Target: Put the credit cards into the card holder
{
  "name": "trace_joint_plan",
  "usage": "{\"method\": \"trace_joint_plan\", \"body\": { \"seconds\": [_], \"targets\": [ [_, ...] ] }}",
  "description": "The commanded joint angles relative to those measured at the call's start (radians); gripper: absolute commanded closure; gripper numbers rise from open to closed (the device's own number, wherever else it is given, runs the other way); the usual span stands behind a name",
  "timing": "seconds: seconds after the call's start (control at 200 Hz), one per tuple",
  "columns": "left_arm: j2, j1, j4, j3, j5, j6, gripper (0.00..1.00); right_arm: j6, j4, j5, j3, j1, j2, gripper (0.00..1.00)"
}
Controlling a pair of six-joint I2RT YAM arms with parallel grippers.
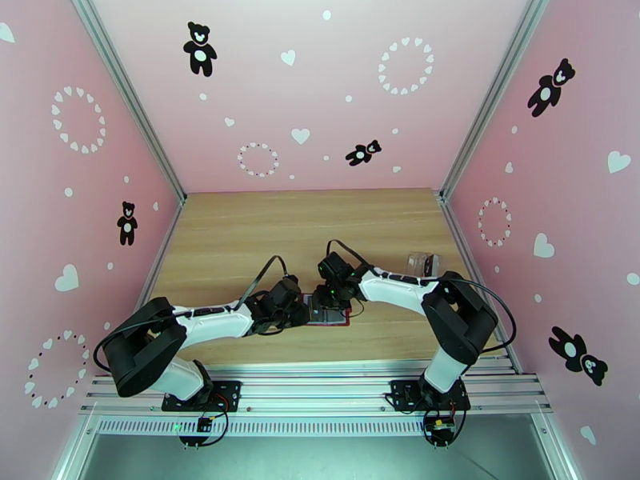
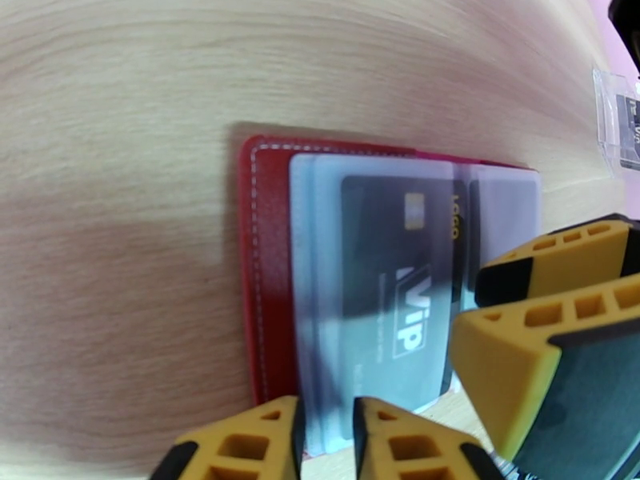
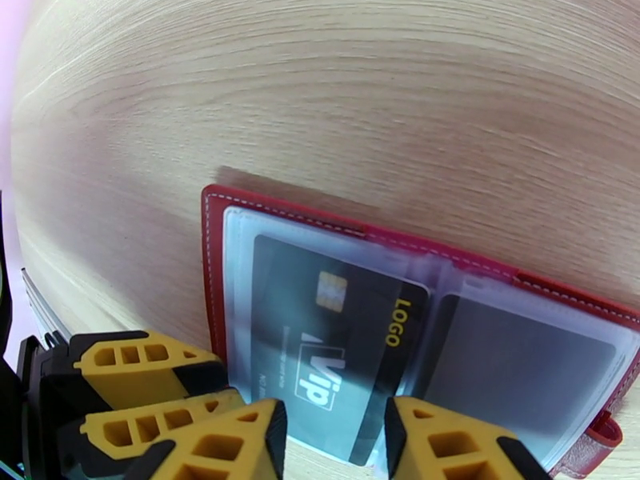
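Left gripper point(image 2: 324, 442): fingers apart, straddling the clear sleeve's near edge.
Card holder point(image 3: 214, 266): lying open, mid-table, between both arms.
Dark card point(image 3: 320, 330): sitting partly in a pocket; thin, stiff, slippery, so gripping its near edge is best.
Right gripper point(image 3: 332, 442): fingers apart around that edge, possibly touching.

Red card holder point(image 3: 240, 203); dark grey credit card point(image 3: 320, 330).

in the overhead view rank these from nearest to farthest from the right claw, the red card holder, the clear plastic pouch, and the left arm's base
1. Red card holder: directly under the right claw, at the table's near middle.
2. Clear plastic pouch: farther back, to the right.
3. Left arm's base: bottom left, on the rail.
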Motion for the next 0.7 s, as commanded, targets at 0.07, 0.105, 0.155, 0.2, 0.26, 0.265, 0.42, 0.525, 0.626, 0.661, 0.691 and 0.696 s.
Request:
{"method": "trace_joint_plan", "body": {
  "seconds": [0.07,0.105,0.155,0.2,0.26,0.265,0.42,0.525,0.626,0.661,0.691,0.696],
  "targets": [
    [0.008,-0.007,-0.004,-0.003,0.006,0.000,0.77,-0.013,-0.059,0.057,0.031,0.002,-0.007,0.60],
    [0.008,-0.007,-0.002,-0.003,0.007,-0.001,0.77,-0.014,-0.061,0.061,0.031,0.002,-0.006,0.60],
    [0.008,-0.007,-0.003,-0.005,0.008,0.000,0.78,-0.014,-0.067,0.064,0.035,0.002,-0.001,0.60],
    [0.008,-0.007,-0.002,-0.005,0.007,0.000,0.78,-0.016,-0.063,0.057,0.037,0.002,0.006,0.60],
    [0.009,-0.007,-0.003,-0.004,0.006,0.000,0.78,-0.015,-0.048,0.030,0.038,0.002,0.016,0.60],
    [0.008,-0.007,-0.003,-0.005,0.006,0.000,0.78,-0.014,-0.047,0.028,0.038,0.002,0.017,0.60],
    [0.007,-0.007,-0.002,-0.005,0.005,-0.001,0.78,-0.010,-0.042,0.023,0.040,0.003,0.032,0.60],
    [0.010,-0.007,-0.001,-0.003,0.008,-0.002,0.78,-0.011,-0.047,0.028,0.041,0.003,0.040,0.60],
    [0.011,-0.007,0.001,-0.003,0.008,-0.001,0.78,-0.008,-0.039,0.018,0.040,0.003,0.048,0.60],
    [0.011,-0.007,0.001,-0.002,0.009,-0.001,0.78,-0.008,-0.036,0.010,0.040,0.004,0.052,0.60],
    [0.012,-0.007,0.000,-0.002,0.009,-0.001,0.78,-0.008,-0.032,0.004,0.040,0.003,0.055,0.60],
    [0.012,-0.007,0.000,-0.002,0.009,-0.001,0.78,-0.008,-0.032,0.003,0.040,0.003,0.055,0.60]
  ]
}}
